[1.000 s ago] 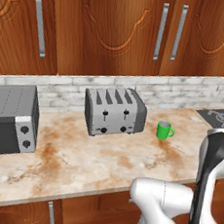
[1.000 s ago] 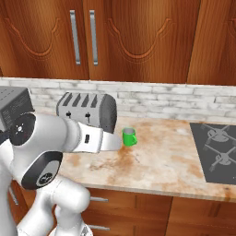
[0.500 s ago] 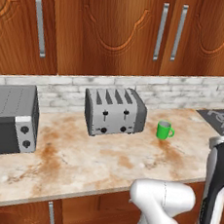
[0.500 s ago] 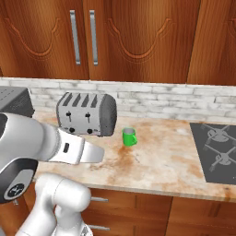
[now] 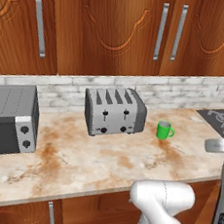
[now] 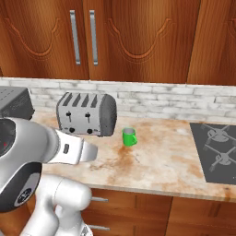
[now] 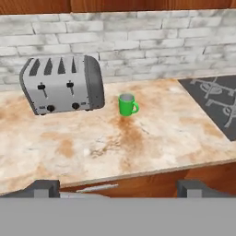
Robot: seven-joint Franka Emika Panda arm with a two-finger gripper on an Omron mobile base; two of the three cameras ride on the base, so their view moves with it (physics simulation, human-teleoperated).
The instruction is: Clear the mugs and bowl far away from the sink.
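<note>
Gripper (image 7: 118, 189): in the hand view we see its 2 dark fingertips (image 7: 44, 188) far apart at the bottom edge, jaws spread wide with nothing between them, hanging in front of the counter's front edge.
Green mug (image 7: 126, 104): we find it upright on the counter (image 7: 152, 138), well beyond the fingertips and roughly centred between them, handle pointing to the right in the hand view.
Mug against toaster: the mug stands near the right end of the 4-slot toaster (image 7: 62, 84), apart from it, not touching.
Stovetop (image 7: 214, 103): dark, with grates, well to the right of the mug.
Toaster oven (image 5: 8, 117): in the left base view we see it left of the toaster, against the brick backsplash (image 5: 136, 89).
Cabinets (image 6: 120, 39): wooden doors with metal handles above the backsplash.
Change: compared with 1 second ago, we see the arm swung lower and further back in both base views; the mug, toaster and toaster oven sit where they were.
</note>
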